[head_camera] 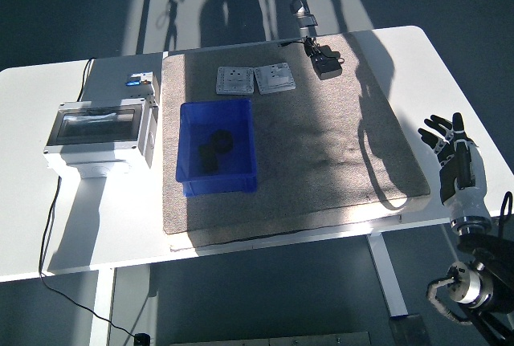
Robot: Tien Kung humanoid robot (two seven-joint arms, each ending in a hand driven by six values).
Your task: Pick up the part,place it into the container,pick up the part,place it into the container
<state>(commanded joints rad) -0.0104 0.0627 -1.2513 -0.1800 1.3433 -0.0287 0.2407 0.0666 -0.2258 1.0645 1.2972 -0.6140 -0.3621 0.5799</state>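
Blue container (217, 149) holds dark parts (214, 149) | right hand (458, 165) at bench (450, 89) right edge, fingers (438, 133) spread, empty | advice: withdraw clear of the mat (321, 145)

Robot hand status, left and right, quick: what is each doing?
Left robot hand: not in view.
Right robot hand: open, fingers spread, holding nothing, at the table's right edge.

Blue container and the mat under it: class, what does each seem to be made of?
Blue container: probably moulded plastic, smooth, with thin, even, saturated walls. Mat: likely felt or low-pile carpet, grey-brown, matte, with a fuzzy speckled texture.
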